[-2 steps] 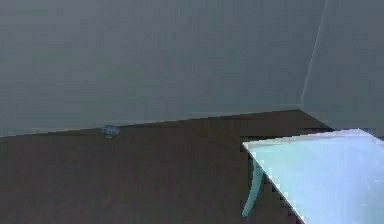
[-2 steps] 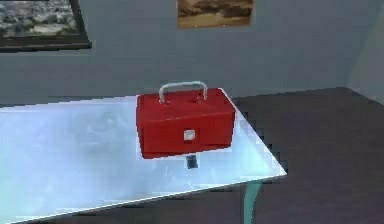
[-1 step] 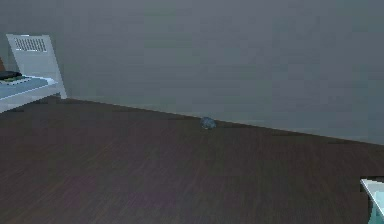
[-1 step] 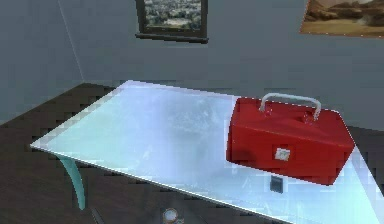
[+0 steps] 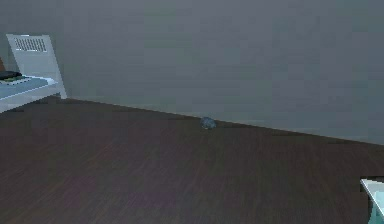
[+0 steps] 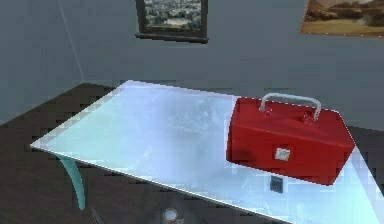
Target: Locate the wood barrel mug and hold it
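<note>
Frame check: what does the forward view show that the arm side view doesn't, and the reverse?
Forward view: a white bed at the left edge and a small grey blob at the foot of the wall. Arm side view: a pale table with a red case on it, and a window and a framed picture on the wall above. Shared: dark floor and grey wall; the pale corner at the forward view's bottom right may be that table.
</note>
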